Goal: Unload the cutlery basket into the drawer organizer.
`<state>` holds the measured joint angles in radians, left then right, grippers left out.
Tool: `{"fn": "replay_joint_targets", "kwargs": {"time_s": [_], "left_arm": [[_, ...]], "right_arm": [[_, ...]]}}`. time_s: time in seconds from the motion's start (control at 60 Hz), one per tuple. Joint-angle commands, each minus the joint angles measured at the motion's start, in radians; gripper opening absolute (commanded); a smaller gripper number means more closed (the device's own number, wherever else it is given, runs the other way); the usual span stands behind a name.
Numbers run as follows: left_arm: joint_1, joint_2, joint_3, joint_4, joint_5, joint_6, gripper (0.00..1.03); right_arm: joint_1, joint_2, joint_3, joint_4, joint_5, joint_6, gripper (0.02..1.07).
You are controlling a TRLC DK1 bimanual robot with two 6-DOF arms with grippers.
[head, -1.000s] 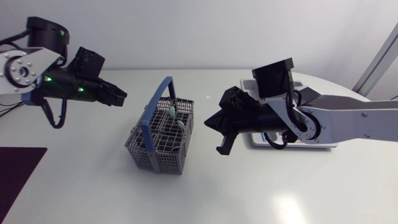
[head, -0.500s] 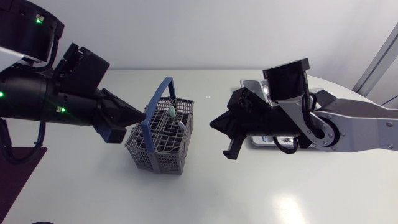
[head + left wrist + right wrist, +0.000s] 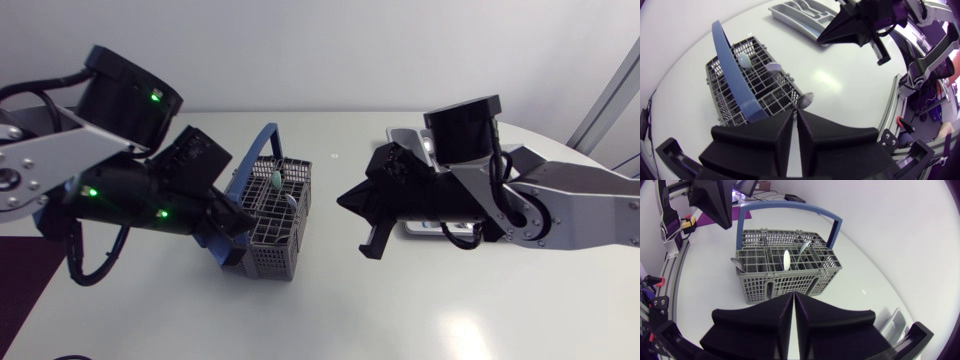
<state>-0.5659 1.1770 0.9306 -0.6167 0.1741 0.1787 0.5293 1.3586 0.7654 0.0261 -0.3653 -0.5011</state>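
Flanking the basket (image 3: 282, 232), left gripper (image 3: 241, 222) and right gripper (image 3: 346, 198) point inward, both closed.

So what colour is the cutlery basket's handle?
The handle is blue, on a grey basket; clearest in the right wrist view.

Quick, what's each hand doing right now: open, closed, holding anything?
Left hand: closed, holding nothing.
Right hand: closed, holding nothing.
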Motion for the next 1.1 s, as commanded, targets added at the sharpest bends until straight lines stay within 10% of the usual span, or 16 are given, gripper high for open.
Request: {"fn": "replay_joint_targets", "kwargs": {"time_s": [0.0, 1.083], "left_arm": [[-0.011, 0.024, -0.042, 0.032, -0.035, -0.021, 0.1], [0.198, 0.056, -0.13, 0.146, -0.099, 0.065, 0.1]], "right_arm": [[0.009, 0.004, -0.018, -0.003, 0.005, -0.001, 0.12], [-0.018, 0.694, 0.661, 0.074, -0.032, 0.036, 0.13]]}}
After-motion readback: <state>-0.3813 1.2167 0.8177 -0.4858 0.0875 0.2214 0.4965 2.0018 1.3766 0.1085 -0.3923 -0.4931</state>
